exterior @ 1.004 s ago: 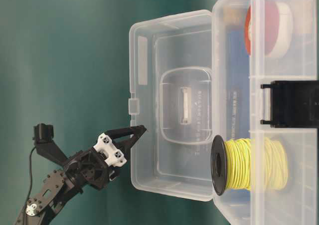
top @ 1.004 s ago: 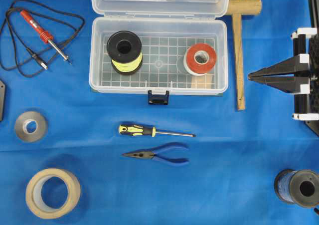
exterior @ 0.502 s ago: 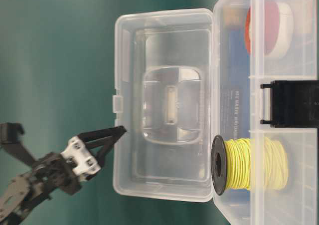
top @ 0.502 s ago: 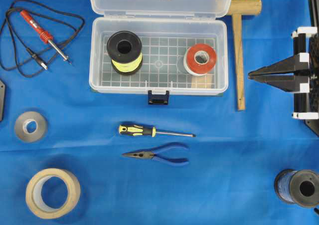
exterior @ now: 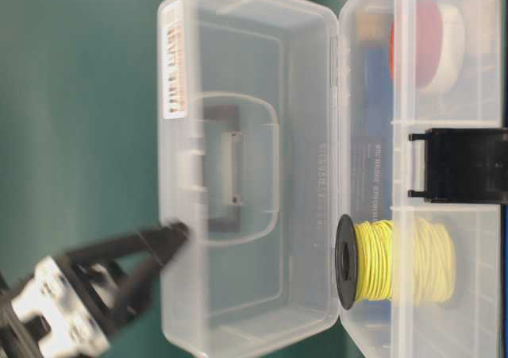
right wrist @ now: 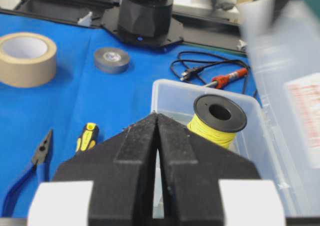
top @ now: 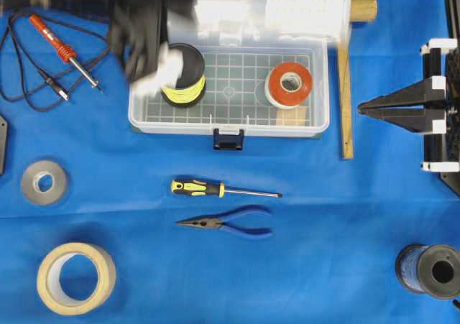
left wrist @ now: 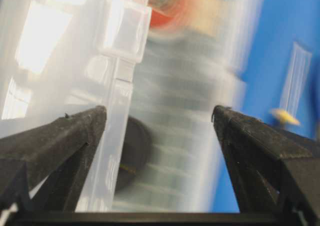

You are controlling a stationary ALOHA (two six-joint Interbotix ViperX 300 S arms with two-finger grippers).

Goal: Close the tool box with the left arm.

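The tool box (top: 136,116) is a clear plastic case with a gridded floor and a black front latch (top: 228,140). Its lid (top: 273,8) stands raised and tilted over the back of the base, blurred by motion, its label and handle (exterior: 226,167) facing outward. My left gripper (top: 154,51) is a dark blur over the box's back left corner. It is open, with one fingertip (exterior: 176,231) against the lid's outer face. In the left wrist view the lid's edge (left wrist: 117,116) runs between the spread fingers (left wrist: 65,136). My right gripper (top: 363,109) rests shut at the right, apart from the box.
A yellow wire spool (top: 180,69) and a red-and-white tape roll (top: 289,85) sit in the box. Around it lie a soldering iron (top: 63,47), wooden mallet (top: 346,80), screwdriver (top: 215,189), pliers (top: 230,225), masking tape (top: 75,277), grey tape (top: 44,182) and blue spool (top: 431,270).
The lid has swung up from lying back and now tilts over the base. My left gripper has come forward with it, open throughout. The right arm has not moved.
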